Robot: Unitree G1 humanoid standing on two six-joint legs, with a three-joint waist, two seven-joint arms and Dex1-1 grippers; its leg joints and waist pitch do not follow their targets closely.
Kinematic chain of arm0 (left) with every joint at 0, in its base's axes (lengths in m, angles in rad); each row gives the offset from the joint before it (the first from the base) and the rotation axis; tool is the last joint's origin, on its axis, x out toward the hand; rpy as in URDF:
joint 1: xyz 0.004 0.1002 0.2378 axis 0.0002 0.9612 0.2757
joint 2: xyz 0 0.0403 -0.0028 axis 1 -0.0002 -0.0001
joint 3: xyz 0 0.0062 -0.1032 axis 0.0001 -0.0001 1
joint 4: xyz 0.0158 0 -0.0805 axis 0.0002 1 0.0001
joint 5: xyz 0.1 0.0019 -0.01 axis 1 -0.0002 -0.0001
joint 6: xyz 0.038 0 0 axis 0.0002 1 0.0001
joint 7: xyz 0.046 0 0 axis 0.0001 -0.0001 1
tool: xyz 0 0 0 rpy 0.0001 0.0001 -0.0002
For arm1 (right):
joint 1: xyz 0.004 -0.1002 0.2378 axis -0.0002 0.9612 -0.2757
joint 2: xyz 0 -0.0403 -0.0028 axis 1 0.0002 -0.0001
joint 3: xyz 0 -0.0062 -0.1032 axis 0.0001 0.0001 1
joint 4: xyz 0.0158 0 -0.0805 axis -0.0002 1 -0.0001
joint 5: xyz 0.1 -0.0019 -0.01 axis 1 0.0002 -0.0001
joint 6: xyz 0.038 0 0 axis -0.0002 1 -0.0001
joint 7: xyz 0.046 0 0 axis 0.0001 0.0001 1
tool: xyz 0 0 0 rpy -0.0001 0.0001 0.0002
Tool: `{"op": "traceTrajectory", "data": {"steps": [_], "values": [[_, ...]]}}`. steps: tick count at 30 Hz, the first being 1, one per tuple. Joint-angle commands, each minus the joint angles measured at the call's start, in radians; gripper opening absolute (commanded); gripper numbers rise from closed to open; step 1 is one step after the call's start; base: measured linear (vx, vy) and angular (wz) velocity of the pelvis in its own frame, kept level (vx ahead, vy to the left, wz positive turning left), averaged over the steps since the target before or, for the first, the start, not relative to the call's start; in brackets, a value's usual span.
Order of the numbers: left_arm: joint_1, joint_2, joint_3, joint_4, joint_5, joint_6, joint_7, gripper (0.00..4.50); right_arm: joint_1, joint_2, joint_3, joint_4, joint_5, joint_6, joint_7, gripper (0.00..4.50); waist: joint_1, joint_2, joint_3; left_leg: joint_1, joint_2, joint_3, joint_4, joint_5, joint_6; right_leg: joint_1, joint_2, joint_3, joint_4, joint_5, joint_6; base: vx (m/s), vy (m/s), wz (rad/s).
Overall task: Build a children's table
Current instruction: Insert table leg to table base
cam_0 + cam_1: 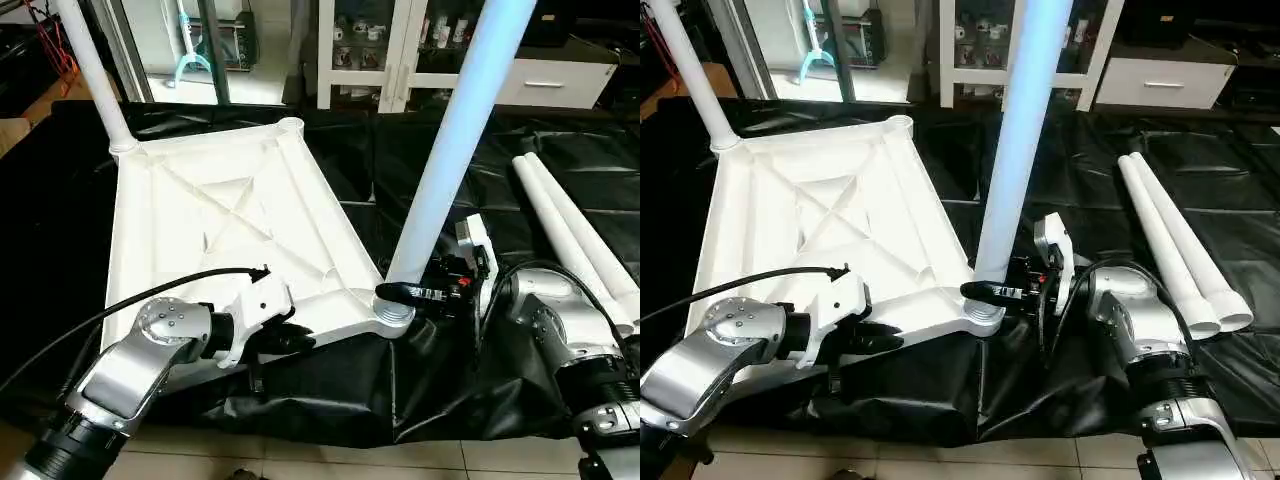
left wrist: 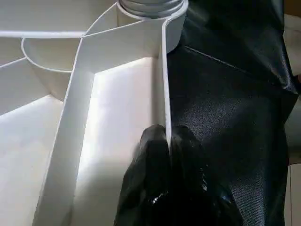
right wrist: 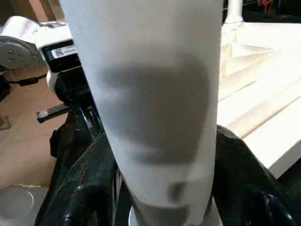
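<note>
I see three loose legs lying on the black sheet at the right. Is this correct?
Not quite: the left eye view shows two loose legs lying on the black sheet at the right. The other two legs stand in the tabletop.

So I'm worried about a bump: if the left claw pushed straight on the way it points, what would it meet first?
Probably the leg standing in the near corner socket: the left claw pinches the tabletop's edge wall and points along it towards that socket.

A white cabinet (image 1: 560, 75) stands behind the black floor sheet (image 1: 420, 150).
</note>
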Motion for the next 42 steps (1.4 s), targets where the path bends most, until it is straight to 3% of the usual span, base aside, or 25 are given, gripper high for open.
{"op": "traceTrajectory", "data": {"steps": [1, 5, 8, 9, 10, 11, 12, 13, 14, 17, 18, 20, 22, 24, 26, 27, 28, 29, 30, 32, 33, 35, 38, 39, 42], "values": [[0.010, 0.022, -0.008, 0.001, -0.005, -0.009, -0.031, 0.00, 0.007, -0.023, -0.078, 0.003, 0.016, 0.019, -0.042, 2.16, 0.002, -0.009, -0.072, 0.042, 0.006, 0.000, -0.046, 0.053, 0.122, 0.043, -0.035, 0.018, -0.049, 0.343, -0.272, 0.000, 0.000, 0.00], [0.004, 0.019, -0.013, 0.014, 0.013, -0.010, -0.014, 0.00, 0.008, -0.016, -0.068, 0.023, -0.009, 0.005, -0.079, 2.12, 0.000, -0.009, -0.071, 0.042, 0.006, 0.000, -0.047, 0.040, 0.115, 0.043, -0.035, 0.019, -0.050, 0.325, -0.273, 0.000, 0.000, 0.00], [-0.017, -0.012, -0.021, 0.059, 0.060, 0.015, 0.064, 0.00, -0.015, 0.011, -0.056, 0.115, -0.094, -0.048, -0.242, 2.08, -0.005, -0.009, -0.067, 0.041, 0.004, 0.002, -0.049, 0.025, 0.102, 0.039, -0.036, 0.019, -0.053, 0.298, -0.275, 0.000, 0.000, 0.00], [-0.046, -0.061, -0.030, 0.104, 0.096, 0.064, 0.147, 0.00, -0.052, 0.063, -0.090, 0.220, -0.132, -0.080, -0.483, 2.07, -0.009, -0.004, -0.067, 0.043, 0.007, 0.002, -0.052, -0.003, 0.082, 0.039, -0.040, 0.021, -0.056, 0.258, -0.274, 0.000, 0.000, 0.00], [-0.048, -0.064, -0.030, 0.107, 0.099, 0.066, 0.154, 0.00, -0.054, 0.066, -0.092, 0.226, -0.133, -0.081, -0.496, 2.05, -0.016, -0.005, -0.062, 0.046, 0.005, 0.000, -0.060, -0.047, 0.054, 0.039, -0.039, 0.019, -0.063, 0.186, -0.279, 0.000, 0.000, 0.00], [-0.089, -0.139, -0.031, 0.171, 0.145, 0.106, 0.274, 0.00, -0.083, 0.118, -0.121, 0.317, -0.159, -0.097, -0.738, 2.05, -0.019, -0.004, -0.064, 0.048, 0.007, 0.000, -0.060, -0.051, 0.039, 0.040, -0.040, 0.020, -0.062, 0.174, -0.278, 0.000, 0.000, 0.00], [-0.111, -0.181, -0.029, 0.201, 0.159, 0.129, 0.330, 0.00, -0.091, 0.143, -0.128, 0.352, -0.167, -0.111, -0.826, 2.00, -0.030, -0.004, -0.060, 0.047, 0.006, 0.002, -0.062, -0.058, 0.014, 0.039, -0.042, 0.024, -0.065, 0.152, -0.282, 0.000, 0.000, 0.00], [-0.111, -0.181, -0.029, 0.201, 0.159, 0.129, 0.330, 0.00, -0.091, 0.143, -0.128, 0.352, -0.167, -0.111, -0.826, 2.00, -0.027, -0.006, -0.065, 0.047, 0.005, -0.002, -0.061, -0.062, 0.006, 0.047, -0.044, 0.022, -0.067, 0.147, -0.278, 0.000, 0.000, 0.00], [-0.125, -0.208, -0.027, 0.220, 0.167, 0.144, 0.364, 0.00, -0.095, 0.159, -0.130, 0.373, -0.172, -0.120, -0.877, 1.99, -0.028, -0.008, -0.066, 0.042, 0.002, -0.001, -0.060, -0.055, 0.011, 0.051, -0.043, 0.023, -0.066, 0.164, -0.273, 0.000, 0.000, 0.00], [-0.177, -0.290, -0.041, 0.284, 0.196, 0.171, 0.446, 0.00, -0.109, 0.232, -0.155, 0.433, -0.159, -0.151, -1.038, 1.95, -0.026, -0.006, -0.072, 0.042, 0.000, 0.000, -0.053, 0.011, 0.048, 0.050, -0.039, 0.024, -0.059, 0.294, -0.270, 0.000, 0.000, 0.00], [-0.213, -0.343, -0.059, 0.329, 0.217, 0.173, 0.487, 0.00, -0.118, 0.288, -0.163, 0.472, -0.154, -0.174, -1.119, 1.95, -0.026, -0.007, -0.071, 0.044, 0.001, 0.000, -0.055, 0.003, 0.050, 0.047, -0.039, 0.024, -0.061, 0.294, -0.271, 0.000, 0.000, 0.00], [-0.213, -0.343, -0.059, 0.329, 0.217, 0.173, 0.487, 0.00, -0.118, 0.288, -0.163, 0.472, -0.154, -0.174, -1.119, 1.95, -0.024, -0.007, -0.068, 0.048, 0.002, 0.000, -0.059, -0.027, 0.043, 0.046, -0.041, 0.023, -0.066, 0.259, -0.270, 0.000, 0.000, 0.00], [-0.262, -0.421, -0.090, 0.388, 0.232, 0.163, 0.515, 0.00, -0.144, 0.378, -0.173, 0.535, -0.138, -0.215, -1.178, 1.95, -0.023, -0.007, -0.064, 0.053, 0.006, -0.001, -0.067, -0.100, 0.017, 0.047, -0.044, 0.023, -0.074, 0.184, -0.256, 0.000, 0.000, 0.00], [-0.272, -0.440, -0.096, 0.399, 0.232, 0.154, 0.515, 0.00, -0.156, 0.403, -0.174, 0.554, -0.135, -0.229, -1.173, 1.95, -0.026, -0.005, -0.061, 0.060, 0.009, -0.004, -0.075, -0.160, -0.011, 0.046, -0.043, 0.020, -0.082, 0.116, -0.249, 0.000, 0.000, 0.00], [-0.263, -0.434, -0.096, 0.388, 0.220, 0.142, 0.493, 0.00, -0.173, 0.412, -0.181, 0.553, -0.123, -0.254, -1.114, 1.95, -0.027, -0.006, -0.064, 0.057, 0.007, -0.006, -0.075, -0.158, -0.020, 0.051, -0.042, 0.021, -0.080, 0.143, -0.237, 0.000, 0.000, 0.00], [-0.231, -0.391, -0.096, 0.354, 0.200, 0.089, 0.433, 0.00, -0.180, 0.389, -0.170, 0.521, -0.121, -0.280, -0.997, 2.30, -0.026, -0.009, -0.067, 0.054, 0.006, -0.006, -0.073, -0.144, -0.009, 0.054, -0.043, 0.020, -0.078, 0.188, -0.235, 0.000, 0.000, 0.00], [-0.229, -0.388, -0.096, 0.352, 0.199, 0.087, 0.429, 0.00, -0.179, 0.387, -0.169, 0.519, -0.121, -0.281, -0.991, 2.30, -0.026, -0.012, -0.068, 0.049, 0.005, -0.007, -0.072, -0.132, -0.001, 0.060, -0.044, 0.020, -0.076, 0.209, -0.236, 0.000, 0.000, 0.00], [-0.193, -0.335, -0.092, 0.312, 0.181, 0.044, 0.372, 0.00, -0.177, 0.344, -0.149, 0.479, -0.131, -0.313, -0.883, 2.68, -0.027, -0.013, -0.076, 0.044, 0.002, -0.008, -0.066, -0.084, 0.024, 0.066, -0.042, 0.019, -0.068, 0.289, -0.239, 0.000, 0.000, 0.00], [-0.152, -0.275, -0.088, 0.265, 0.153, -0.029, 0.288, 0.00, -0.172, 0.297, -0.140, 0.442, -0.129, -0.330, -0.774, 2.73, -0.029, -0.014, -0.079, 0.038, 0.000, -0.009, -0.060, -0.038, 0.058, 0.070, -0.041, 0.017, -0.061, 0.368, -0.243, 0.000, 0.000, 0.00], [-0.127, -0.240, -0.086, 0.236, 0.137, -0.076, 0.235, 0.00, -0.168, 0.268, -0.134, 0.420, -0.127, -0.337, -0.714, 2.78, -0.031, -0.012, -0.081, 0.044, 0.001, -0.005, -0.058, 0.005, 0.086, 0.064, -0.036, 0.017, -0.057, 0.438, -0.254, 0.000, 0.000, 0.00], [-0.089, -0.186, -0.079, 0.180, 0.099, -0.088, 0.150, 0.00, -0.159, 0.227, -0.140, 0.382, -0.098, -0.320, -0.617, 2.99, -0.024, -0.014, -0.086, 0.044, -0.001, -0.007, -0.052, 0.054, 0.119, 0.069, -0.036, 0.016, -0.050, 0.501, -0.264, 0.000, 0.000, 0.00], [-0.033, -0.104, -0.065, 0.091, 0.036, -0.059, 0.031, 0.00, -0.136, 0.154, -0.135, 0.308, -0.057, -0.283, -0.457, 3.11, -0.023, -0.008, -0.083, 0.047, 0.002, -0.006, -0.050, 0.081, 0.138, 0.061, -0.031, 0.013, -0.044, 0.527, -0.266, 0.000, 0.000, 0.00], [-0.005, -0.060, -0.041, 0.048, 0.001, -0.027, -0.021, 0.00, -0.113, 0.088, -0.118, 0.251, -0.042, -0.234, -0.348, 3.22, -0.015, -0.004, -0.092, 0.052, 0.006, -0.011, -0.039, 0.166, 0.151, 0.060, -0.023, 0.007, -0.031, 0.591, -0.262, 0.000, 0.000, 0.00], [0.020, -0.022, -0.010, 0.017, -0.026, -0.005, -0.054, 0.00, -0.081, 0.009, -0.105, 0.178, -0.011, -0.159, -0.212, 3.22, -0.006, -0.004, -0.088, 0.054, 0.007, -0.006, -0.035, 0.195, 0.161, 0.054, -0.019, 0.005, -0.033, 0.585, -0.259, 0.000, 0.000, 0.00], [0.020, -0.013, 0.006, 0.028, -0.025, -0.014, -0.047, 0.00, -0.070, -0.028, -0.110, 0.164, 0.004, -0.128, -0.138, 2.93, 0.006, -0.008, -0.085, 0.050, 0.009, -0.001, -0.035, 0.178, 0.159, 0.043, -0.024, 0.006, -0.034, 0.550, -0.259, 0.000, 0.000, 0.00]]}}
